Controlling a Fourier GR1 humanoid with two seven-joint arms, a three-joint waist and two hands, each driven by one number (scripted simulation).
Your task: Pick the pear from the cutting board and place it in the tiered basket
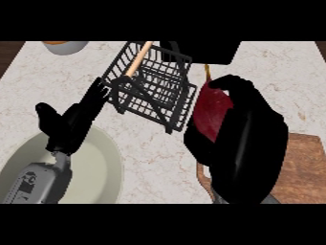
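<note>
A dark red pear [209, 111] with a thin stem pointing up sits in my right hand [246, 143], whose fingers and thumb curl round it and hide its right side. The pear is off the wooden cutting board [306, 167], which lies at the lower right, partly under my hand. It hangs just to the right of the black wire tiered basket [151, 88], close to the basket's right edge. The basket has a wooden handle [138, 60]. My left hand [70, 123] stands open at the left, its fingertips near the basket's lower left corner.
A cream plate [98, 174] lies under my left forearm at the lower left. A bowl [65, 46] stands at the counter's far left edge. A black object [208, 51] sits behind the basket. Dark wood borders the marble counter on both sides.
</note>
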